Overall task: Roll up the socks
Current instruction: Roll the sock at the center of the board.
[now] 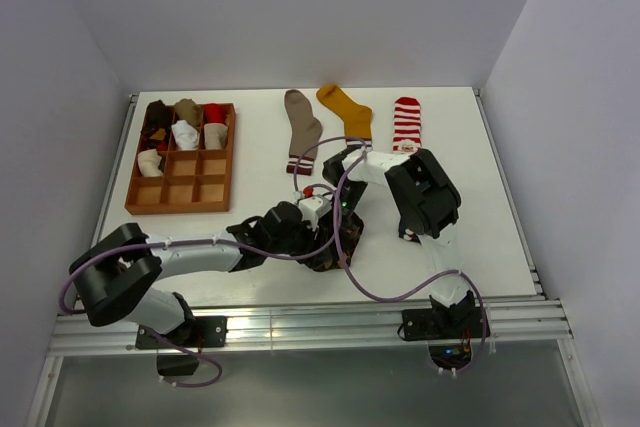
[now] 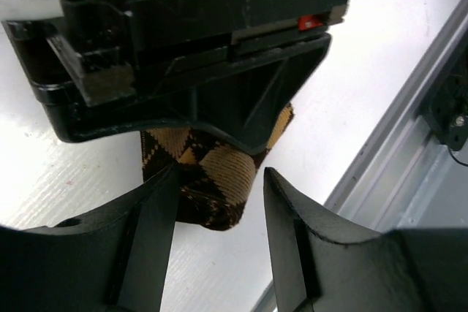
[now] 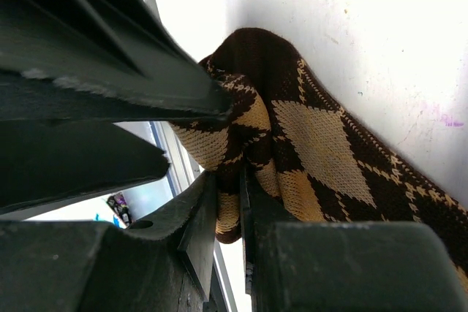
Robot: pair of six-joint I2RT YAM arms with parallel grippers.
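Note:
A brown argyle sock (image 1: 338,243) lies bunched on the white table near the front middle, where both arms meet. My right gripper (image 3: 228,213) is shut on a fold of the argyle sock (image 3: 314,144); the rest trails off to the right on the table. My left gripper (image 2: 219,206) is open. The sock's rolled end (image 2: 216,180) sits between the tips, against the left finger (image 2: 150,239), with a gap to the right finger (image 2: 292,231). The right gripper's black body (image 2: 190,49) hangs just above it.
Three flat socks lie at the back: taupe (image 1: 300,127), mustard yellow (image 1: 347,110) and red-white striped (image 1: 406,125). A wooden grid tray (image 1: 183,197) at the left holds several rolled socks. The table's metal front rail (image 2: 409,144) runs close to the grippers.

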